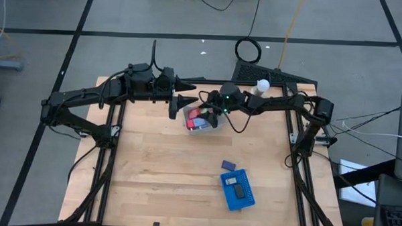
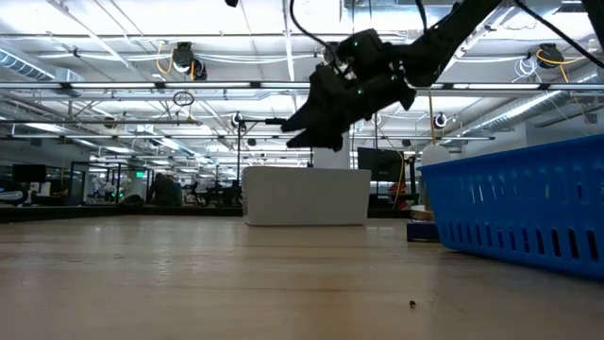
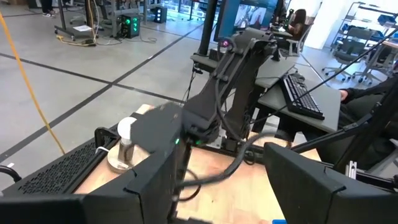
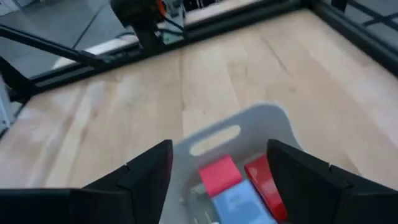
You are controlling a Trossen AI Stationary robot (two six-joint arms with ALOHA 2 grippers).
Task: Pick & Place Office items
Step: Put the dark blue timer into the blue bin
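A pale translucent bin (image 1: 201,120) stands near the table's far edge, and in it lie red (image 4: 219,175) and light blue (image 4: 239,202) office items. My right gripper (image 4: 217,152) hovers open just above the bin (image 2: 307,195), with nothing between its fingers. My left gripper (image 1: 190,91) is held high, left of the bin, pointing toward the right arm; it is open and holds nothing. Near the table's front right, one dark item (image 1: 240,191) lies in the flat blue tray (image 1: 245,200). A dark blue item (image 1: 228,166) lies on the wood beside the tray.
A white bottle (image 1: 262,85) and a dark mat (image 1: 269,74) sit at the far edge behind the right arm. Bare wood stretches between the bin and the tray. In the low view the tray's wall (image 2: 519,212) fills the right side.
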